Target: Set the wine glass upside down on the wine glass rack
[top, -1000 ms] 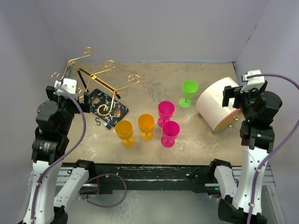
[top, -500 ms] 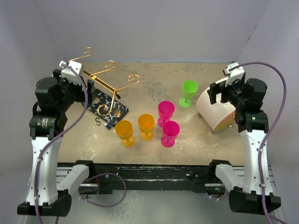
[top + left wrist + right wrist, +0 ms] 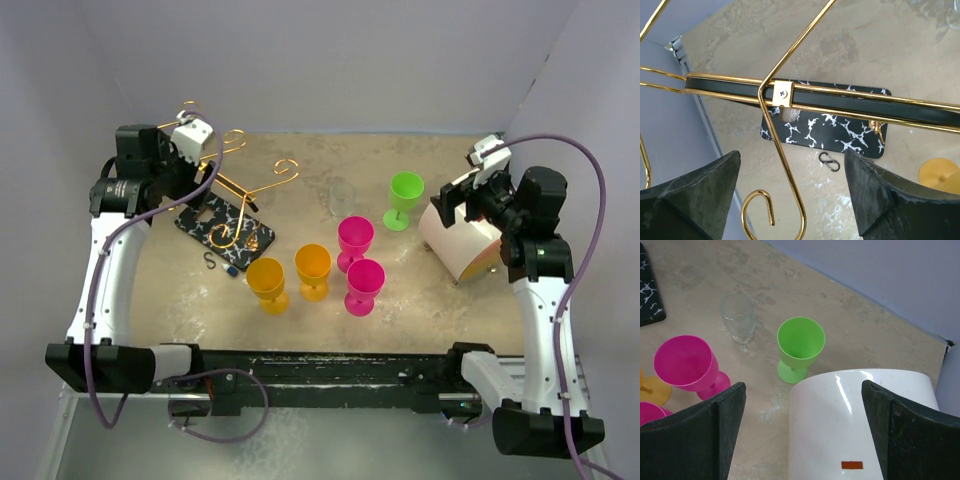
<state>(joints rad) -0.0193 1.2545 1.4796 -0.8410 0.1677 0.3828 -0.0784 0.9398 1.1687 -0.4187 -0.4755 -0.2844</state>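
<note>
1. Pale lavender walls enclose a mottled beige table (image 3: 440, 290). Seen from the top camera, the wine glass rack (image 3: 232, 188) stands at the far left. A black marbled phone case lies flat on the table beneath it, and the rack's gold arms end in spiral curls.
2. The left gripper (image 3: 190, 160) is up by the far-left end of the rack's bar. The right gripper (image 3: 465, 200) hangs over a white rounded container (image 3: 455, 245) lying on its side at the right.
3. In the middle stand two orange goblets (image 3: 267, 280), two pink goblets (image 3: 355, 240) and a green goblet (image 3: 405, 195), all upright. A clear wine glass (image 3: 340, 195) is just beyond them, and none of the glasses is on the rack. A small black clip (image 3: 210, 262) lies near the phone case's near edge.
4. In the left wrist view, the dark fingers (image 3: 695, 200) are spread wide. A gold wire loop of the rack runs down the picture between them. I cannot tell whether it touches either finger. The phone case and the clip lie farther off, on the table.
5. In the right wrist view, the right gripper's fingers (image 3: 690, 435) are set wide apart and pinch nothing. Bare table shows between the left one and the white container. The green goblet stands just beyond the container, with the clear glass to its left and a pink goblet nearer the camera.
</note>
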